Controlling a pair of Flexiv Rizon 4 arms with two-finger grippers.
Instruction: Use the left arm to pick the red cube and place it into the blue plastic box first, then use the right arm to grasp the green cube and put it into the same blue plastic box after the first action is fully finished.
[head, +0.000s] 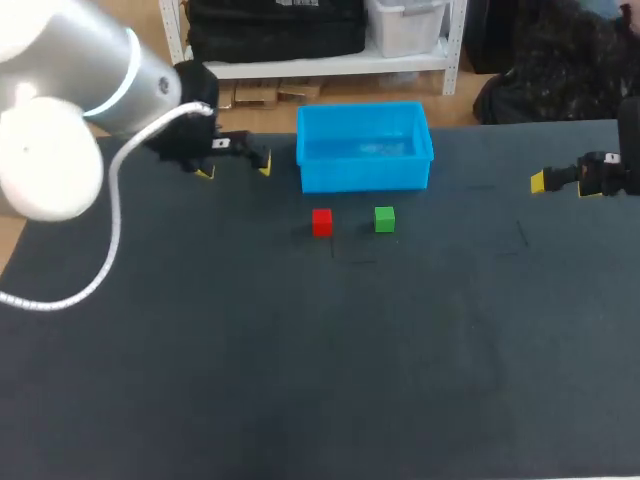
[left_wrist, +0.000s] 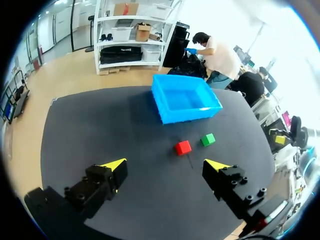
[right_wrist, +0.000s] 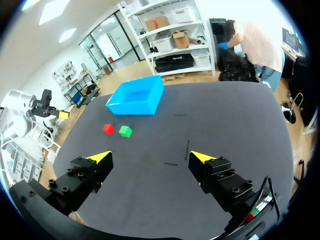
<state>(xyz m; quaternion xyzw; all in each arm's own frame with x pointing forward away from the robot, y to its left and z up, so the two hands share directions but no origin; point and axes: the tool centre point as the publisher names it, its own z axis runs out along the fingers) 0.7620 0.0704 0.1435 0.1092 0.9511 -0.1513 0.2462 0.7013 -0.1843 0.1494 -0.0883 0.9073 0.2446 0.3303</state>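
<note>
- Head view shows the red cube (head: 321, 222) resting on the dark table (head: 300, 380), just in front of the blue plastic box (head: 365, 175) and apart from its front wall.
- The green cube (head: 384, 219) sits near the red one on its right, with a clear gap between them, so nothing crowds the red cube's left face.
- Neither cube is in the box, so by my reading the first pick has not begun.
- The left tool (head: 234, 168) hangs beside the box's left end; its fingers are spread wide and hold nothing.
- From the left tool the red cube lies ahead and somewhat toward the robot's right, nearer to that tool than the green cube is. The left wrist view agrees: the red cube (left_wrist: 183, 147) sits ahead of the gap between the yellow tips.
- A cube has no long axis to line up with. Its faces seem roughly square to the box's front wall, though it shows too small to be sure.
- The right tool (head: 562, 184) waits well off at the table's right side, much farther from both cubes. Its wrist view shows the fingers wide apart and empty.
</note>
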